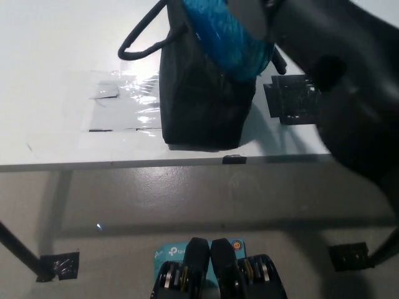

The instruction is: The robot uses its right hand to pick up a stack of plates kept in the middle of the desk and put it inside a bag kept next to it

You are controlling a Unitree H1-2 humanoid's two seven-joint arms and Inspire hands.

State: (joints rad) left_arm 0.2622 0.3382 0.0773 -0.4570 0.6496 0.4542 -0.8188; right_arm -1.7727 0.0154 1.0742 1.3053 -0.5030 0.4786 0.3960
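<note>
The stack of blue plates (227, 37), wrapped in clear film, is tilted and sunk partway into the open top of the black bag (202, 106) standing in the middle of the white desk (50, 56). My black right hand (252, 15) is at the picture's top edge, on the plates' upper side, and its fingers are mostly hidden. The right arm (349, 81) stretches in from the right and covers the desk's right part. My left hand is out of view.
The bag's long strap (140, 37) loops out to the left over the desk. A clear shiny tape patch (118, 106) lies left of the bag. A black marker square (293, 99) is half covered by my arm. The desk's front edge (124, 164) runs just below the bag.
</note>
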